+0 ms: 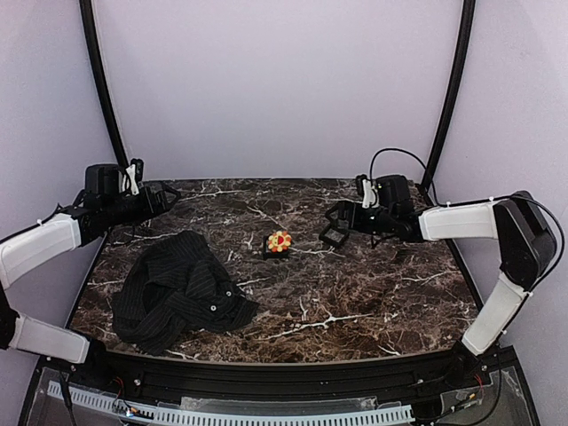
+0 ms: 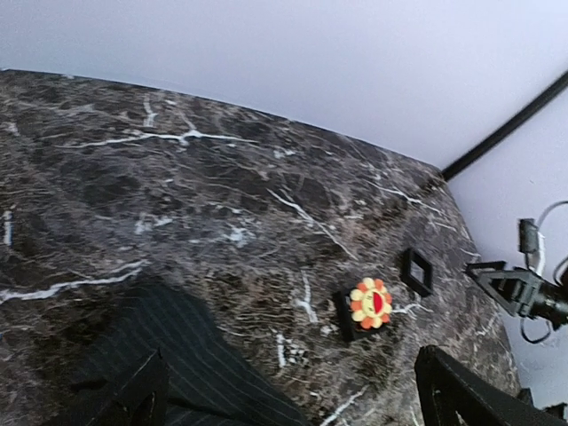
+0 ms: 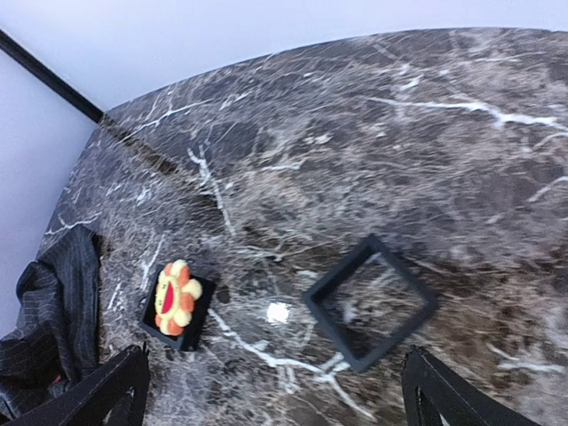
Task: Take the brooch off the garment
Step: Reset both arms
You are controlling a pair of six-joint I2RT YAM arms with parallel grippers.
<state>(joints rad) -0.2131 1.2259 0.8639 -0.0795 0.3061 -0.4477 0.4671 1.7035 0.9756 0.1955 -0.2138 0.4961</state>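
Both spread wide, holding nothing — I've got the left tool (image 1: pixel 165 196) at the far-left corner of the dark marble desk (image 1: pixel 373 302), the right tool (image 1: pixel 334 227) near a hollow black square frame (image 3: pixel 404 271). The round orange-and-cream flower brooch (image 1: pixel 280 240) sits on a small black square box (image 3: pixel 197 321) mid-desk — well apart from the crumpled black pinstriped cloth garment (image 1: pixel 177 293), near left.

Table (image 1: pixel 373 293): dark brown marble top, white veins.
Box (image 3: pixel 197 327): small, black, square, near the table's middle.
Frame (image 3: pixel 329 331): black, square, hollow, lying flat near the box, not touching it.
Walls (image 1: pixel 284 89): plain, pale lilac.
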